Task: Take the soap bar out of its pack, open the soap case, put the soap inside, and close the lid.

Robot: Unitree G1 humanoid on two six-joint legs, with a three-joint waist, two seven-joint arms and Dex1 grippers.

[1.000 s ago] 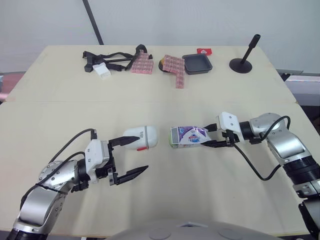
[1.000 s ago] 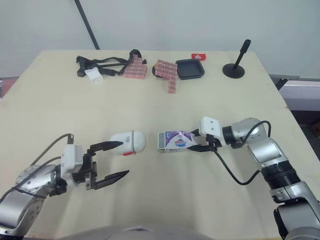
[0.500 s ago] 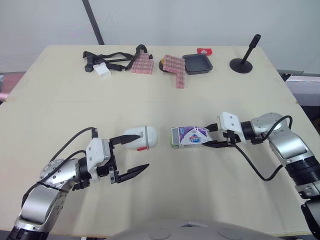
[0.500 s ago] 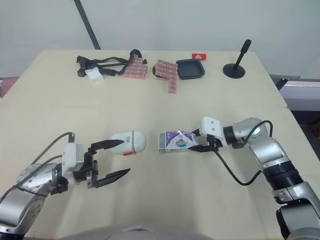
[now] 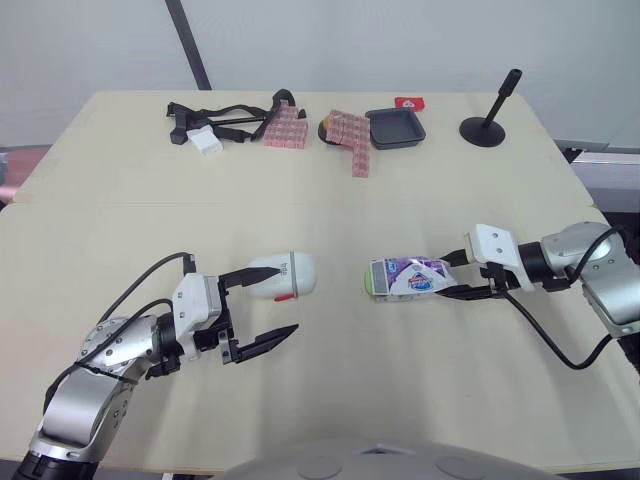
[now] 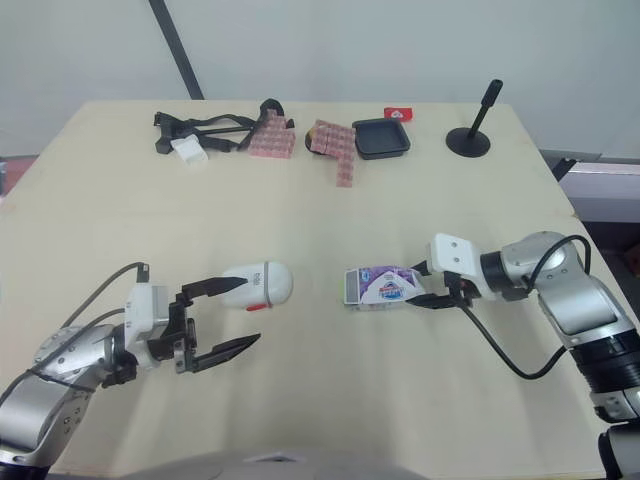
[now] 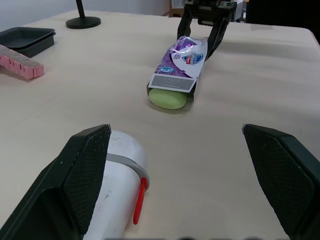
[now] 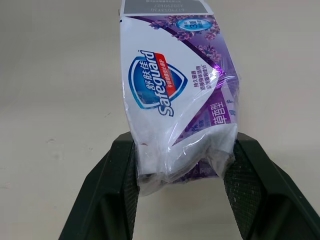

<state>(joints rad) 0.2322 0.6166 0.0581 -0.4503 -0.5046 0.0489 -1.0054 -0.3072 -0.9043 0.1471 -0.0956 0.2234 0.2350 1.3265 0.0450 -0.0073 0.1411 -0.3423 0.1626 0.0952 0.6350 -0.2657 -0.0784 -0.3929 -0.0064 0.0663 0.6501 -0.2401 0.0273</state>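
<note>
**Pack pinched at its tail, case not yet opened**

The work sat toward the front of the table [image 5: 330, 400]. The right gripper [image 5: 450, 280] was clamped on the crimped end of the soap pack [image 5: 408, 278]. The pack lay flat with its mouth toward the soap case [image 5: 285, 275], the two apart. The left gripper [image 5: 279, 302] had its fingers spread wide and held nothing, with one finger just beside the case.

Biggest risk, by my judgement: the thin wrapper tears or slips from the pinch, since only the crumpled tail was held. Next: the soap bar [image 7: 167, 98], its green end showing at the open mouth, slides out and skids across the table if the pack is tipped or shaken. Smaller: the rounded case, lid closed, rolls away under a one-sided push.

Counts:
- one table
- two grippers
- one strap bundle [image 5: 205, 120]
- one black stand [image 5: 487, 128]
- two pink block piles [image 5: 284, 128]
- one black tray [image 5: 395, 127]
- one case
- one pack
- one bar
- one red card [image 5: 408, 102]
</note>
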